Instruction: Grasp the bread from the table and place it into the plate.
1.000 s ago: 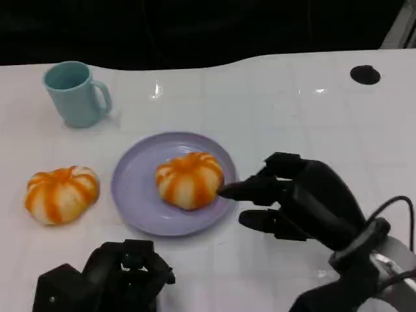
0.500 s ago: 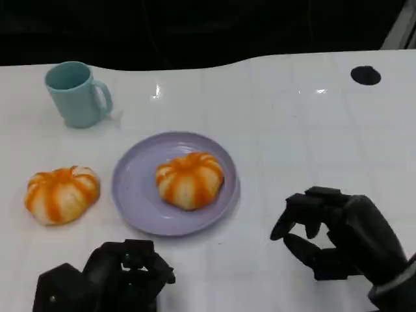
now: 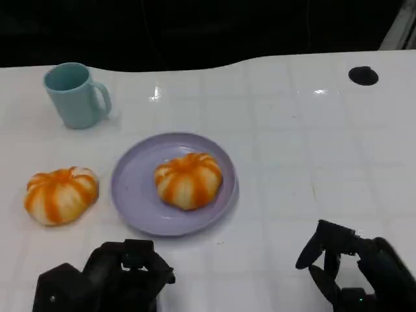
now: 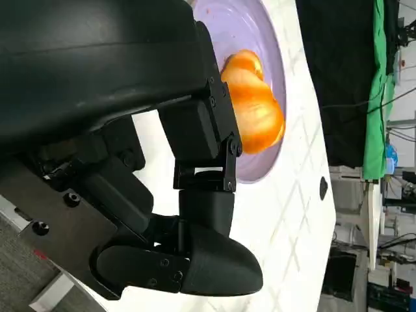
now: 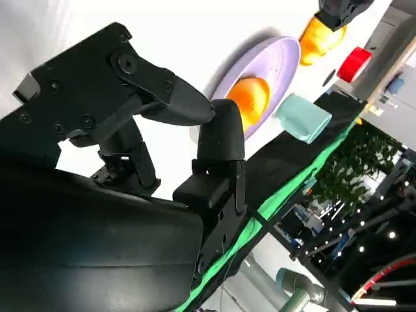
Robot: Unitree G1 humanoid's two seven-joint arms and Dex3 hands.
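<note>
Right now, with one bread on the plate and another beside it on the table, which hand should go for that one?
Probably the left hand: it sits on the same side as the loose bread, left of the plate. The right hand would have to cross over the plate.

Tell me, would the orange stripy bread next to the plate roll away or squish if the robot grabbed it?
The orange-and-white striped round bread on the white table looks flat-bottomed and domed, so it probably would not roll. Its puffy, pumpkin-like lobes suggest it is soft and light, so a tight squeeze might dent it.
</note>
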